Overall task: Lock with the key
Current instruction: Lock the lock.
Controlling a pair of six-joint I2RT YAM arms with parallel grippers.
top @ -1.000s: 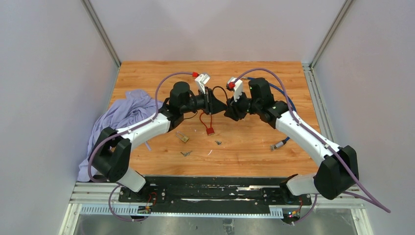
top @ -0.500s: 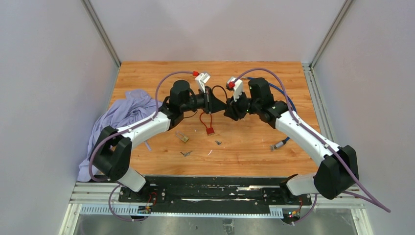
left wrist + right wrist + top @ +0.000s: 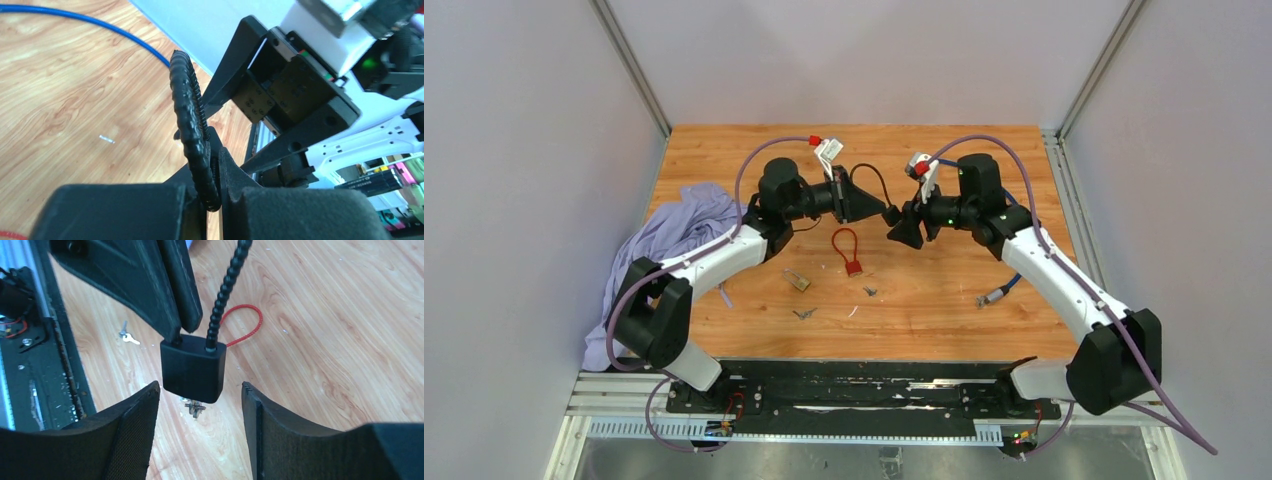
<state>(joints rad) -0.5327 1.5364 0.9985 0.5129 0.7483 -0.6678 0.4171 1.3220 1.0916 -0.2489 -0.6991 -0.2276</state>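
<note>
Your left gripper (image 3: 212, 167) is clamped shut on the black cable shackle (image 3: 187, 105) of the black padlock (image 3: 192, 369), which hangs in the air between your two grippers. Your right gripper (image 3: 200, 390) stands wide apart, one finger on either side of the padlock, touching neither side. Beyond the padlock, a red cable lock (image 3: 245, 322) and a small key (image 3: 129, 338) lie on the table (image 3: 944, 290).

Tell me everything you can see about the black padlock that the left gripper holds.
The black padlock has a matte, boxy body and a ribbed, flexible cable shackle whose ends both meet the body's top. It hangs body down above the wooden table. The left gripper is shut on the cable; the right gripper, open, flanks the body without touching it.
</note>
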